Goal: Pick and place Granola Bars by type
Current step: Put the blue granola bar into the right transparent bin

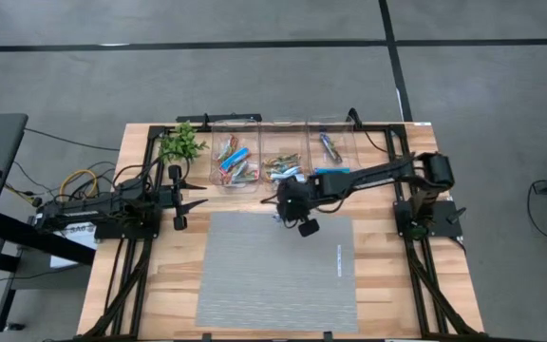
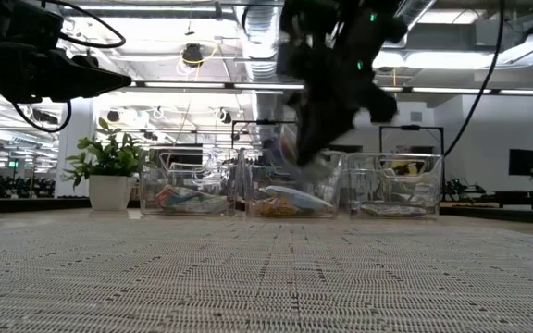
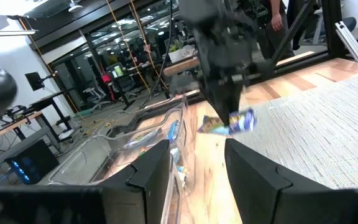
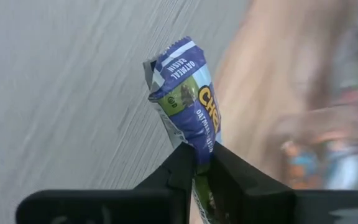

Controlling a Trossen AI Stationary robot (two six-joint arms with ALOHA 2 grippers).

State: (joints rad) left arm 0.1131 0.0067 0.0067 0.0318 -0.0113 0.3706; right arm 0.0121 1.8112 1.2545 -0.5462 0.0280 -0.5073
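Purple-wrapped granola bar (image 4: 187, 93) pinched in right gripper (image 4: 202, 163) jaws.

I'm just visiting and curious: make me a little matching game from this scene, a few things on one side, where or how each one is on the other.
Things:
1. right gripper
2. left gripper
3. small green plant
4. grey mat

Places or states:
A. at the table's far edge, left of the clear bins
B. open and empty, over bare wood at the left
C. covers the table's middle
D. shut on a blue-wrapped granola bar

Pairs: 1-D, 2-B, 3-A, 4-C
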